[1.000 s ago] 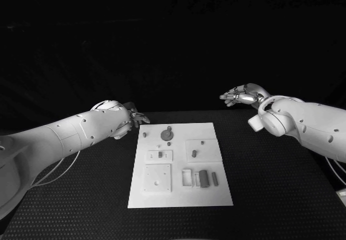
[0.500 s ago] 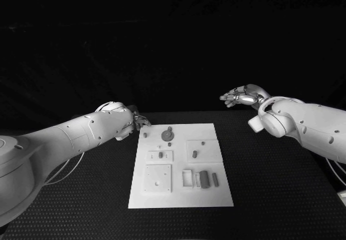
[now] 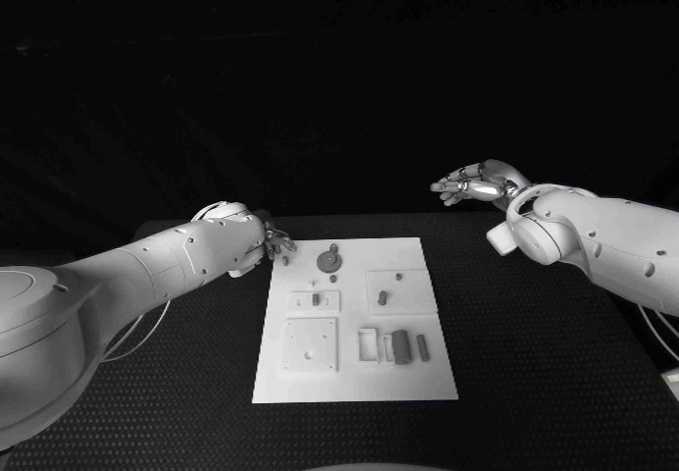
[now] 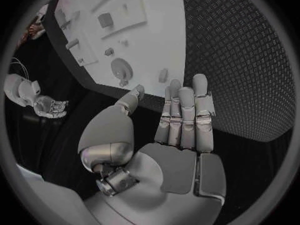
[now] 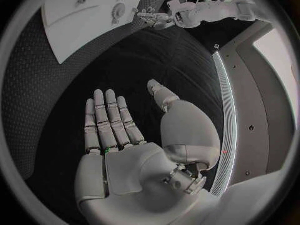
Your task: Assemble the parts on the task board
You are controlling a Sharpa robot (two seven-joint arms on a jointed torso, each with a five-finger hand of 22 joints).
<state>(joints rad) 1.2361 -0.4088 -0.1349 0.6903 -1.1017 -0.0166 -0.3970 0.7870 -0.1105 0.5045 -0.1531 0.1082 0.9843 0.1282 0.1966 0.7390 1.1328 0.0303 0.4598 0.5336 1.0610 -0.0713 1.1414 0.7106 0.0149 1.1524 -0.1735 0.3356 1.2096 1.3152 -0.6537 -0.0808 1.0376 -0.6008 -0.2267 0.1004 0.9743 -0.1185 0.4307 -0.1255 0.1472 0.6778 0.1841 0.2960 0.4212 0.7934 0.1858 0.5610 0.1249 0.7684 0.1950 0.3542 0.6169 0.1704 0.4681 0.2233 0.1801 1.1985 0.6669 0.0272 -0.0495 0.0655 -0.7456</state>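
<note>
Both empty: left hand (image 3: 263, 241) partly closed, fingers (image 4: 185, 110) bent, beside task board (image 3: 354, 388); right hand (image 3: 474, 183) raised, fingers spread.

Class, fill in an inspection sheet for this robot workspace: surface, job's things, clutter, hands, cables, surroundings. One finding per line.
Surface: black table, textured.
Job's things: white task board lies mid-table; small grey parts lie on it.
Clutter: nothing seen.
Hands: left hand empty, fingers bent, at the board's far left corner; right hand empty, fingers apart, raised off to the board's far right.
Cables: thin cable beneath the left arm.
Surroundings: dark.
</note>
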